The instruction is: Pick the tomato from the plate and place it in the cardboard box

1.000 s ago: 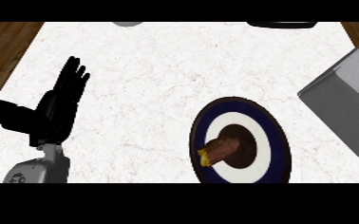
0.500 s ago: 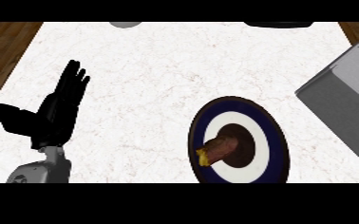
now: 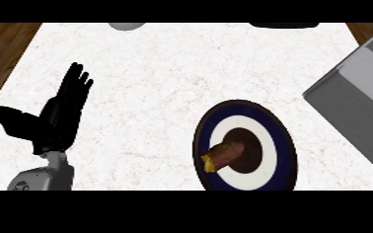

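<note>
My left hand [image 3: 56,112] shows at the left of the head view, resting over the white marbled counter [image 3: 160,74] with its fingers [image 3: 75,81] straight and pointing up toward the far edge, thumb spread out to the left; it holds nothing and touches none of the task's things; its grey forearm [image 3: 44,177] comes in from the lower edge below it; my right hand shows nowhere in the view, so I cannot say how its fingers stand; the plate [image 3: 273,128] lies at the lower right of the counter, well apart from my left hand, dark blue at the rim, then a white ring, then a dark centre; on it lies a brownish-red item with a yellowish end [image 3: 226,154], reaching from the dark centre across the white ring toward the plate's left rim; it does not look like a tomato, but it is the only thing on the plate; a grey box [image 3: 346,96] stands at the right edge of the view, tilted across the corner, near the plate's upper right but not touching it; at the far edge of the counter a grey rounded thing [image 3: 128,25] and a dark thing [image 3: 284,25] are cut off by the view; brown wood [image 3: 13,39] shows past the counter's left edge
</note>
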